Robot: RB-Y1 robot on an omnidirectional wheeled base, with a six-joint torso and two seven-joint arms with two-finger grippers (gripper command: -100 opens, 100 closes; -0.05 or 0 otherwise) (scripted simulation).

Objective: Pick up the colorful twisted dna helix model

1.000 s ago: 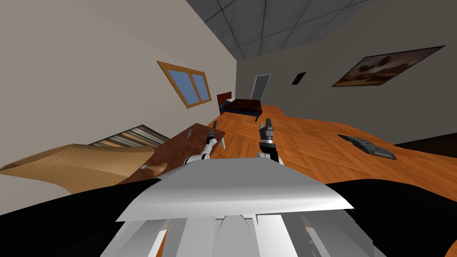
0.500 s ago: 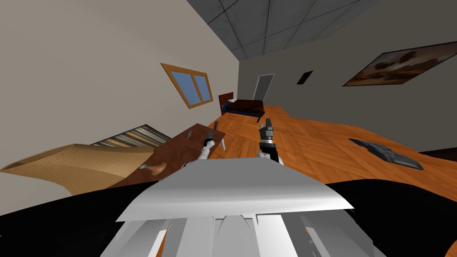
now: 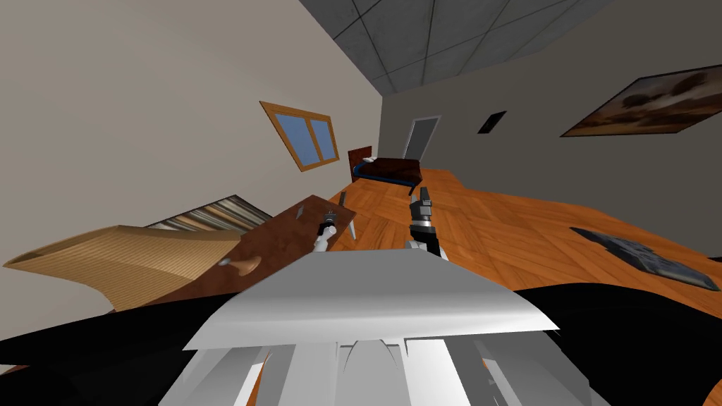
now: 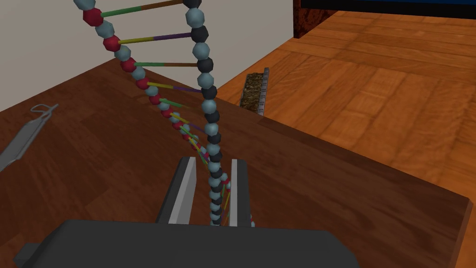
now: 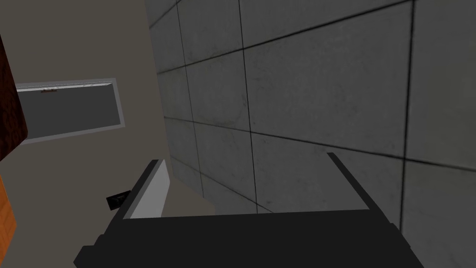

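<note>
The DNA helix model [image 4: 201, 50] has two strands of teal, dark and red beads joined by coloured rungs. Its lower end sits between the fingers of my left gripper [image 4: 214, 160], which is shut on it, and the rest of it rises away from the hand above a dark brown wooden table [image 4: 116, 153]. In the head view my left gripper [image 3: 328, 220] is over the far end of that table [image 3: 282, 236]. My right gripper [image 3: 424, 194] is raised over the floor in front of me, and its wrist view shows it [image 5: 242, 158] open with nothing between its fingers.
A grey metal tool [image 4: 23, 137] lies on the table beside the helix. A narrow grey strip [image 4: 254, 90] lies at the table's far edge. A tan curved object [image 3: 243, 266] sits on the table's near part. A ribbed tan piece of furniture [image 3: 120, 261] stands to the left. A dark mat [image 3: 649, 257] lies on the wooden floor to the right.
My left gripper has drawn back toward me along the table. My head view has turned a little, so the mat and wall picture slid right. My right arm has held still.
</note>
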